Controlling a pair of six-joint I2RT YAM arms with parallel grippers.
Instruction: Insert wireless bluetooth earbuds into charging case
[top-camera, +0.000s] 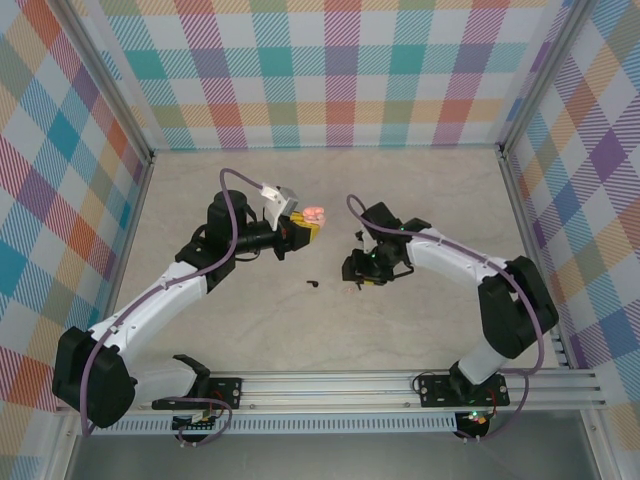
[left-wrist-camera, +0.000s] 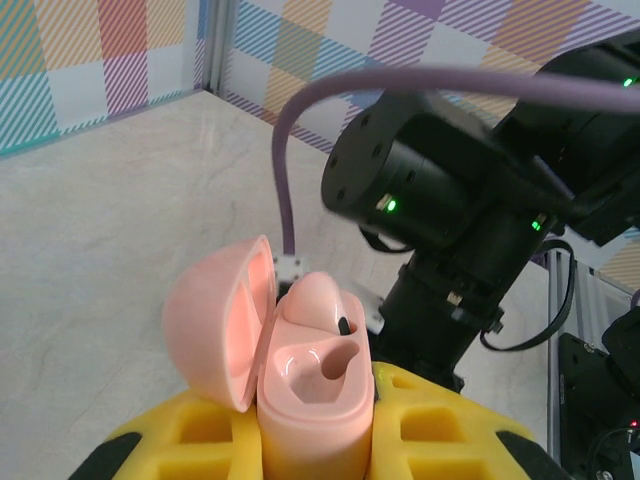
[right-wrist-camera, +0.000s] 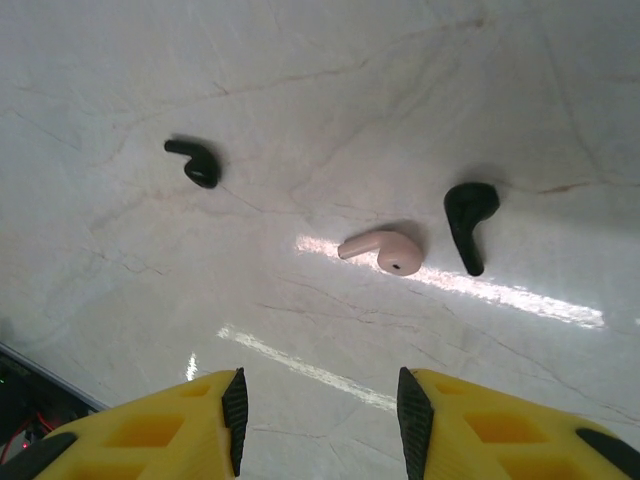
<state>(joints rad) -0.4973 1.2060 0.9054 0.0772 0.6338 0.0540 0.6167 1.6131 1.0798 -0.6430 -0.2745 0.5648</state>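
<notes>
Pink earbud (left-wrist-camera: 318, 300) looks seated in open case (left-wrist-camera: 310, 400), clamped by left gripper (left-wrist-camera: 315, 445); other slot empty. Second pink earbud (right-wrist-camera: 385, 250), two black earbuds (right-wrist-camera: 195, 162) (right-wrist-camera: 468, 215) lie on table (right-wrist-camera: 300, 80) below open right gripper (right-wrist-camera: 320, 410), not yet loaded.

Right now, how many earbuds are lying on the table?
3, seen from the right wrist: the left black earbud, the pink earbud in the middle, and the right black earbud beside it. Others may be hidden.
</notes>
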